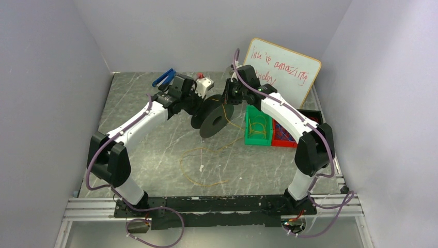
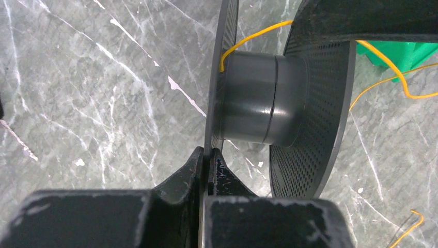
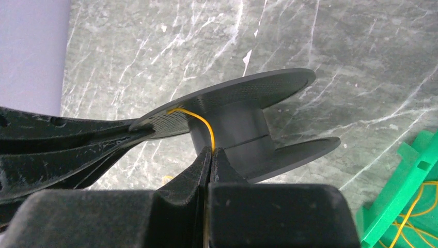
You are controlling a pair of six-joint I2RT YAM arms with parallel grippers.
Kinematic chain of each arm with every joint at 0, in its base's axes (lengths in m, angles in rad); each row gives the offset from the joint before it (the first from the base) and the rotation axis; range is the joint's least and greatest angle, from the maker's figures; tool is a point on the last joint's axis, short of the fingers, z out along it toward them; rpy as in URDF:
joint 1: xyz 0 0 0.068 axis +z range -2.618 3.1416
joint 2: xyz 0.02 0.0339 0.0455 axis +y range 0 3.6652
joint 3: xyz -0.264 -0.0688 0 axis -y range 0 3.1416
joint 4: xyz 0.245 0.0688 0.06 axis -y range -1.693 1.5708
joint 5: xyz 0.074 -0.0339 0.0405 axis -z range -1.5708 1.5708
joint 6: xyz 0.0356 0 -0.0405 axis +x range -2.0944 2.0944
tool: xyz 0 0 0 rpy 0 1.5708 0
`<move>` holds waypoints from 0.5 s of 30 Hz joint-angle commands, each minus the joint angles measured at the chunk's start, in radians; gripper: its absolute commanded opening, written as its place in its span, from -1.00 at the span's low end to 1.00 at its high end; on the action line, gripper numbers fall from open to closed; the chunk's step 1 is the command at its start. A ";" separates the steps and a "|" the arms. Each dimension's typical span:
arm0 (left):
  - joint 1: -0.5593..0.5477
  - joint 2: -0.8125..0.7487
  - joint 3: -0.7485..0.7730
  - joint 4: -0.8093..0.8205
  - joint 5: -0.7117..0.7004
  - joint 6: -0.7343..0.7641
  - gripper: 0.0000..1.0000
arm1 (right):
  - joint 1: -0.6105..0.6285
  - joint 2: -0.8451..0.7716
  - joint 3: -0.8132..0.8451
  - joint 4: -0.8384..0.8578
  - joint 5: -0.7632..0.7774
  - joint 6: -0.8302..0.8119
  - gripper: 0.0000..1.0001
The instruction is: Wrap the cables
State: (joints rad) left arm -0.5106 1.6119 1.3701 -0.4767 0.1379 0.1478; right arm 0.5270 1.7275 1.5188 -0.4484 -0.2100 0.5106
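cable (image 3: 205, 123): slack loops on table (image 1: 155, 155) in front of spool, one strand up to spool | black spool (image 2: 258, 98): mid-table, between both arms | left pincer (image 2: 207, 152): clamped on spool flange edge | right pincer (image 3: 212, 152): closed on cable beside hub | green bin (image 1: 258, 139): right of spool, holds yellow wire

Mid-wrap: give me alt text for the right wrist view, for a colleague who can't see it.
The right jaws are shut on the yellow cable, which arcs up from them over the hub of a black spool to its perforated upper flange. The left jaws pinch that flange from the left. A green bin holding more yellow cable sits at lower right on the marble table.
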 commanded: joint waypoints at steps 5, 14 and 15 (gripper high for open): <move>-0.015 0.023 0.069 0.020 -0.136 0.050 -0.95 | 0.003 0.041 0.041 -0.104 -0.064 0.017 -1.00; -0.019 0.048 0.083 0.013 -0.136 0.039 -0.85 | -0.005 0.022 0.023 -0.077 -0.126 0.056 -1.00; -0.020 0.047 0.082 0.014 -0.136 0.039 -0.82 | -0.008 0.017 0.022 -0.078 -0.123 0.057 -1.00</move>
State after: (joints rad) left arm -0.5381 1.6417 1.4147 -0.4973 0.0765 0.1864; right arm 0.5220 1.7538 1.5425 -0.4580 -0.2977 0.5442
